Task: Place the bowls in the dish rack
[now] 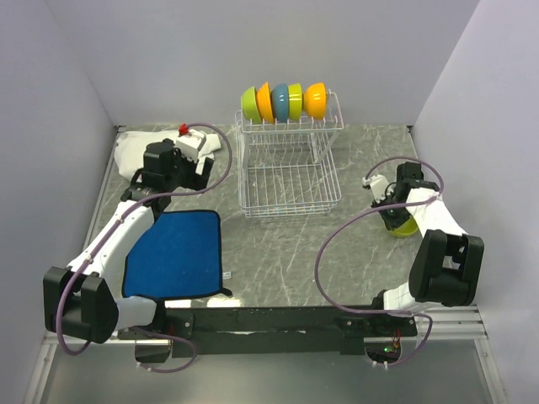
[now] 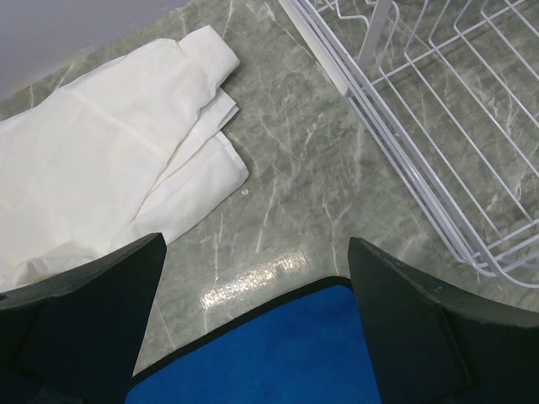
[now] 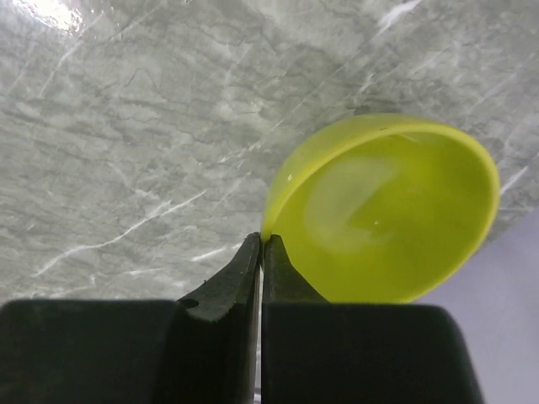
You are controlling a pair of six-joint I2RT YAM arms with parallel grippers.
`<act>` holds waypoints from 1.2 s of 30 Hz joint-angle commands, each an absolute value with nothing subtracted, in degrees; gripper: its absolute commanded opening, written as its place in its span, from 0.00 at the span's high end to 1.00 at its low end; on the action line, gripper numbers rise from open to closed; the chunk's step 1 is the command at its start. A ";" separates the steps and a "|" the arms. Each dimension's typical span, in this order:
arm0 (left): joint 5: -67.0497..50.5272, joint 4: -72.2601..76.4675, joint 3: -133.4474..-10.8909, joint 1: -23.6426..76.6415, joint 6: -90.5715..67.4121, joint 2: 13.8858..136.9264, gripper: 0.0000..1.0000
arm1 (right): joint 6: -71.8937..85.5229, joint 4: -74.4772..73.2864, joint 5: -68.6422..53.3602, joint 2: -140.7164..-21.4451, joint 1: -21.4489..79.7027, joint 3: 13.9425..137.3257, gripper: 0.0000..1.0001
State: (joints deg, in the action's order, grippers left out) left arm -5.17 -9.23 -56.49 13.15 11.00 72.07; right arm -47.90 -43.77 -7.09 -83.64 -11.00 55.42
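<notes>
Your right gripper (image 3: 262,241) is pinched tight on the rim of a lime green bowl (image 3: 387,210), with one finger inside it and one outside, down by the right side of the gray table (image 3: 126,126) and well apart from the dish rack (image 1: 286,181). Your left gripper (image 2: 255,252) hangs wide open and holds nothing, over the edge of the blue cloth (image 2: 278,358), with the white cloth (image 2: 109,168) just past it. Farther back, five bowls (image 1: 280,101) stand on edge in a row on the rack's top shelf: green, orange, blue, green, orange.
</notes>
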 commanded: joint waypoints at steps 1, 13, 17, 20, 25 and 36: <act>-7.29 -6.59 -57.75 13.01 10.11 71.02 0.03 | -46.59 -46.74 -8.43 -80.69 -10.63 60.55 1.00; -11.95 -7.47 -55.12 13.01 9.41 66.45 0.03 | -25.50 -51.17 -32.65 -81.03 -10.72 93.06 1.00; -12.83 -8.70 -55.63 13.10 9.05 67.58 0.03 | -21.80 -48.43 -41.80 -84.80 -10.81 99.46 1.00; -14.23 -10.72 -57.74 13.01 9.40 69.52 0.03 | -20.05 -46.94 -50.41 -90.51 -11.25 106.22 1.00; -17.93 -13.88 -58.80 13.01 15.79 70.84 0.03 | -1.88 -32.85 -64.93 -103.87 -12.39 117.67 1.00; -20.29 -25.46 -61.51 12.66 32.43 71.10 0.03 | 61.07 29.69 -79.45 -121.98 -13.97 119.96 1.00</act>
